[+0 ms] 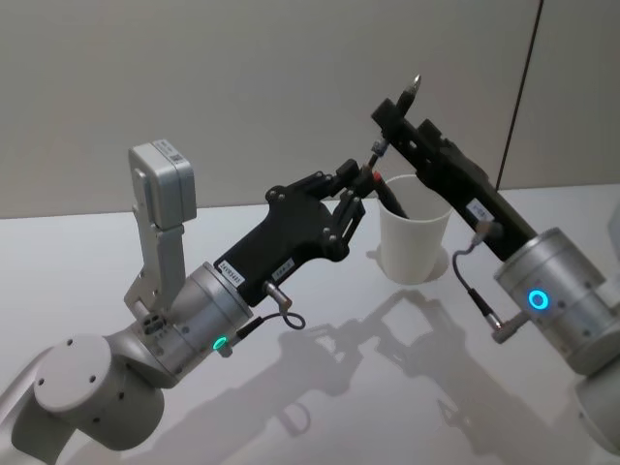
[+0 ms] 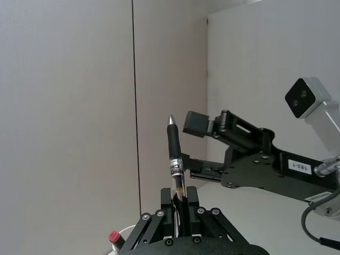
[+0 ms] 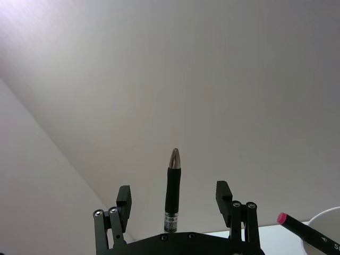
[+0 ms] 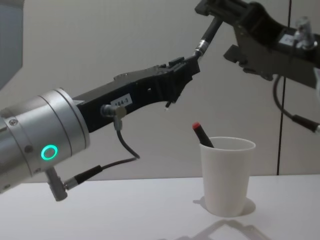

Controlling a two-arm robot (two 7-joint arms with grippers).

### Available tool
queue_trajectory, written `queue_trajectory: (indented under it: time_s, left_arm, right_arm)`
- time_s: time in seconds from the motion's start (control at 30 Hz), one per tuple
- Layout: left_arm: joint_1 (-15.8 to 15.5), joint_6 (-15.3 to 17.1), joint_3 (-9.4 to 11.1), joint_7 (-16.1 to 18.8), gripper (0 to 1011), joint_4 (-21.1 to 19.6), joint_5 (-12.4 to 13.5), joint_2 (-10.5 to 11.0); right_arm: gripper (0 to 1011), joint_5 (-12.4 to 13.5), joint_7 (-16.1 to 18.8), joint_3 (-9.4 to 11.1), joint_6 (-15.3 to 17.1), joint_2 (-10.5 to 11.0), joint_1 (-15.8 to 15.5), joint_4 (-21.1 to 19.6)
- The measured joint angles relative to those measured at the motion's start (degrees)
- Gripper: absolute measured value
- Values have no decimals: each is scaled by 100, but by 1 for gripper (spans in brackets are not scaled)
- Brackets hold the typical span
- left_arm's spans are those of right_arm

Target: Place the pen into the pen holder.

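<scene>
L end effector (image 1: 363, 184) (image 2: 180, 197) (image 4: 192, 62) is clamped narrow on the pen (image 2: 173, 154) (image 3: 172, 194) (image 4: 207, 35), gripping its lower barrel. The metal tip points up and away from the arm. In head view the L arm comes in from the lower left and reaches up toward the middle.

R end effector (image 1: 392, 111) (image 2: 195, 144) (image 3: 173, 191) comes in from the right, raised higher than the L one. It's spread wide, one finger each side of the pen's upper end. R wrist view shows a clear gap on both sides of the barrel, so its fingers (image 3: 124, 197) aren't touching the pen.

The pen is in the air, tilted, w/ the tip poking out past the R fingers. Chest view puts it well above the pen holder (image 1: 415, 247) (image 4: 227, 175) (image 3: 324, 234) and a bit to the robot's left of it, not inside.

The pen holder stands upright on the white surface (image 1: 387, 387) (image 4: 125, 210), near the middle and below both end effectors. A second pen, dark w/ a red cap (image 1: 387, 192) (image 4: 202, 135) (image 3: 297, 226), leans inside it against the rim on the robot's left, red end sticking up above the rim.
</scene>
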Motion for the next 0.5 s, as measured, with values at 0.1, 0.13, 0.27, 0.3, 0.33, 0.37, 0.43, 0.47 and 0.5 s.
queue_trajectory:
  time_s: [0.1, 0.13, 0.27, 0.3, 0.33, 0.37, 0.43, 0.47, 0.5]
  left_arm:
    - [0, 0, 0, 0, 163, 0, 0, 0]
    - [0, 0, 0, 0, 163, 0, 0, 0]
    - [0, 0, 0, 0, 163, 0, 0, 1]
    - [0, 0, 0, 0, 163, 0, 0, 1]
    - [0, 0, 0, 0, 162, 0, 0, 0]
    - [0, 0, 0, 0, 163, 0, 0, 0]
    - [0, 0, 0, 0, 163, 0, 0, 0]
    - [0, 0, 0, 0, 162, 0, 0, 0]
    - [0, 0, 0, 0, 163, 0, 0, 0]
  right_arm:
    - [1001, -69, -129, -40, 30, -71, 60, 37]
    - [1001, -86, -158, -49, 37, -87, 74, 46]
    - [1001, -181, -330, -106, 84, -188, 161, 99]
    - [1001, -181, -330, -106, 84, -188, 161, 99]
    - [1001, -207, -376, -125, 100, -221, 188, 118]
    - [1001, -224, -402, -134, 107, -234, 199, 127]
    - [1001, -260, -455, -156, 125, -273, 233, 151]
    - [1001, -270, -469, -162, 131, -284, 244, 158]
    - [1001, -284, -488, -169, 138, -293, 253, 166]
